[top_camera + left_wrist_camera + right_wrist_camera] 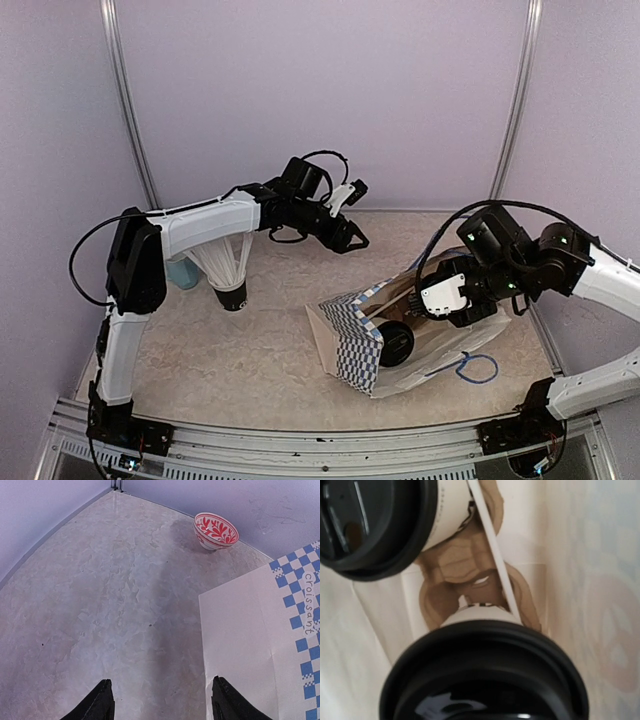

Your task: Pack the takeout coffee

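- Top external view: the paper bag (352, 340) lies on its side at 4 o'clock on the table (260, 350), with its mouth toward 3 o'clock.
- The right gripper (436, 303) sits at the bag's mouth. Its fingers are apart.
- Right wrist view: both coffees sit in a brown cardboard carrier (455, 570) inside the bag.
- The first cup (365, 525) shows its black lid at 11 o'clock. The second cup (485, 675) fills 6 o'clock, lid on.
- A thin white stick (492, 550) crosses the carrier between the two cups.
- The left gripper (356, 215) hangs at 12 o'clock, well apart from the bag. Its fingers (102, 702) are spread and hold nothing.
- Left wrist view: a red-patterned bowl (216, 530) stands at 1 o'clock near the back wall.
- Top external view: a black cup of straws (232, 285) stands at 9 o'clock, with a blue mug (182, 272) beside it.
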Robot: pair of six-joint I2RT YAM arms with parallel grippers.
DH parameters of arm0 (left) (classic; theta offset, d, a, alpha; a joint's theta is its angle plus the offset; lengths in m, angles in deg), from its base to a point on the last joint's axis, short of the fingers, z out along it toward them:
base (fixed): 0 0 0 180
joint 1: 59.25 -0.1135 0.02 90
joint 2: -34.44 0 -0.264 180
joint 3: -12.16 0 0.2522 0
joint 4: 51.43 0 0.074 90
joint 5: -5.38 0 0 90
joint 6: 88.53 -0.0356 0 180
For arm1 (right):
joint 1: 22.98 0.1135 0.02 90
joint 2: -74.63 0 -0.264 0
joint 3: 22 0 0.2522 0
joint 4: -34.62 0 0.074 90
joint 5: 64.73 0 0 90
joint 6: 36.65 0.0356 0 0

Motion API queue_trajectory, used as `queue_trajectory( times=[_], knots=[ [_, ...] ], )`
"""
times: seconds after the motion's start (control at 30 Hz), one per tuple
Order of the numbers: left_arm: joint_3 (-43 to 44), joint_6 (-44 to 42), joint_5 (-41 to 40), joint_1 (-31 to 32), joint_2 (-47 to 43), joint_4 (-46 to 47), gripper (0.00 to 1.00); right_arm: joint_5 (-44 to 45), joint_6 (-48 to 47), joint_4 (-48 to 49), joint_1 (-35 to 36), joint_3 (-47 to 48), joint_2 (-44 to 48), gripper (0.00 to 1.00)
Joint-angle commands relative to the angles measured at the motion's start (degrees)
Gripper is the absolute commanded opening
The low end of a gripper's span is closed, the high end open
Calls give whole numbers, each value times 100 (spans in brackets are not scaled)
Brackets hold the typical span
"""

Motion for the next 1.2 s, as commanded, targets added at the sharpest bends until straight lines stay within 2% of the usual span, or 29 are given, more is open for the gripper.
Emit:
queue_trajectory(
  times=[0.0,0.4,0.73,1.17],
  knots=[
    [111,89,311,-27,144,96,65,2,-116,359,52,-133,-77,34],
    [152,49,431,-45,214,-44,65,38,-239,937,-53,-499,-168,33],
    [200,-21,483,-53,281,-239,65,-168,-401,1303,-438,-543,-495,32],
    [-113,-105,190,-212,-105,-387,66,-971,-467,702,-1033,394,-1591,32]
  ],
)
